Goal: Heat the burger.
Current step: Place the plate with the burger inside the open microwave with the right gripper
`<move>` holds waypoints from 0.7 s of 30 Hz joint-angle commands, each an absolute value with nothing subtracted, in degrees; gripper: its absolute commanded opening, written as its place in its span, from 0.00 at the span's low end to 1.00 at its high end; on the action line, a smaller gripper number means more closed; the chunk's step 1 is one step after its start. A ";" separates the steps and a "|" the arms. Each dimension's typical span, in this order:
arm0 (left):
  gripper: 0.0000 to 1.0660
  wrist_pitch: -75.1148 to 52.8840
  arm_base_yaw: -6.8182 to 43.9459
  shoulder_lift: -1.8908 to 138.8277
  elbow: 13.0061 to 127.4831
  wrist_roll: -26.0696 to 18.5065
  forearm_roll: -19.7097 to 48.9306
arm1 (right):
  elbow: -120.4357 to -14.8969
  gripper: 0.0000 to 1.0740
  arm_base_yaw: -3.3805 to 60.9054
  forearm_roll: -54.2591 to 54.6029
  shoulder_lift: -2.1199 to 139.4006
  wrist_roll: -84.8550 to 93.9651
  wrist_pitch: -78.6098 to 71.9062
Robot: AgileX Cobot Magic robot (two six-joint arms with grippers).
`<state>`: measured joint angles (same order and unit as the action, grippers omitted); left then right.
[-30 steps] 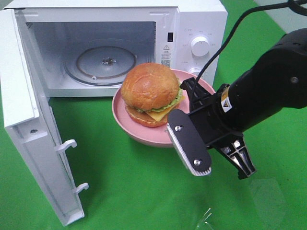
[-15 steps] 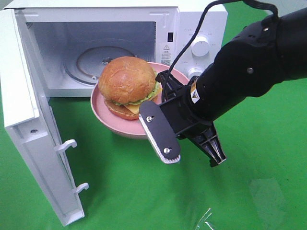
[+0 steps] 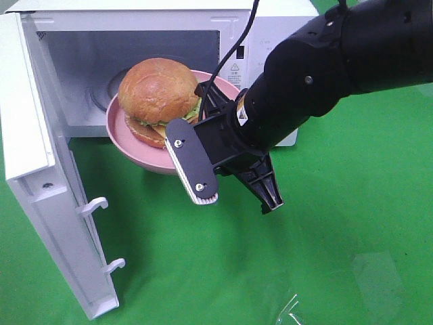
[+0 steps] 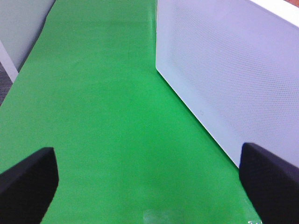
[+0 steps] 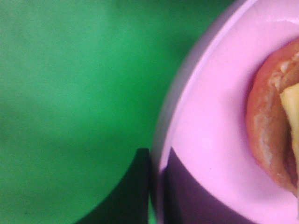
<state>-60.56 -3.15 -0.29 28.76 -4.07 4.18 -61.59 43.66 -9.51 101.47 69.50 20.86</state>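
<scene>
The burger [image 3: 157,91] sits whole on a pink plate [image 3: 135,152], bun on top with lettuce and cheese showing at the edge. The plate is held up in the air at the mouth of the microwave [image 3: 284,27]. From above, its far side overlaps the opening, but it does not look set down. I judge it is at the threshold, not yet inside.

The right claw [image 3: 184,145] has hold of the plate by its near rim and does not touch the burger. In the right wrist view its fingers [image 5: 135,191] are closed tight on either side of the rim [image 5: 161,154], with the bun [image 5: 271,135] well in from them.

The door [image 3: 40,169] stands wide open, so that step looks done. A sliver of the glass turntable [image 3: 108,91] shows behind the plate, with nothing on the part I can see.

The left claw [image 4: 149,186] is spread wide and holds nothing. It hangs over the green cloth [image 4: 93,116] beside a white panel [image 4: 233,79], though whether that is the door or the casing I cannot tell.

As I read it, the carrying is nearly over. The plate has yet to go in and rest on the turntable. After that the right claw must let go and back out, the door must be shut, and the controls must be set. The arm hides the controls from above.
</scene>
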 commanded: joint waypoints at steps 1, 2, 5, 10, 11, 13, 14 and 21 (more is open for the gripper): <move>0.91 -59.76 -2.75 -1.55 28.59 -3.78 4.24 | -63.88 0.00 44.35 -9.74 102.50 69.10 17.93; 0.91 -59.76 -2.75 -1.55 28.59 -3.78 4.24 | -63.88 0.00 44.35 -9.74 102.50 69.10 17.93; 0.91 -59.76 -2.75 -1.55 28.59 -3.78 4.24 | -65.89 0.00 44.46 -9.45 104.56 69.10 18.05; 0.91 -59.76 -2.75 -1.55 28.59 -3.78 4.24 | -68.53 0.00 44.46 -8.59 106.46 69.10 18.28; 0.91 -59.76 -2.75 -1.55 28.59 -3.78 4.24 | -68.53 0.00 44.46 -8.59 106.46 69.10 18.28; 0.91 -59.76 -2.75 -1.55 28.59 -3.78 4.24 | -70.99 0.00 44.46 -8.08 108.17 68.93 18.79; 0.91 -59.76 -2.75 -1.55 28.59 -3.78 4.24 | -70.99 0.00 44.46 -8.08 108.17 68.93 18.79; 0.91 -59.76 -2.75 -1.55 28.59 -3.78 4.24 | -75.34 0.00 44.46 -8.14 111.21 66.35 23.03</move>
<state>-60.56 -3.15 -0.29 28.76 -4.07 4.18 -74.31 44.40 -7.96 111.67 66.92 25.38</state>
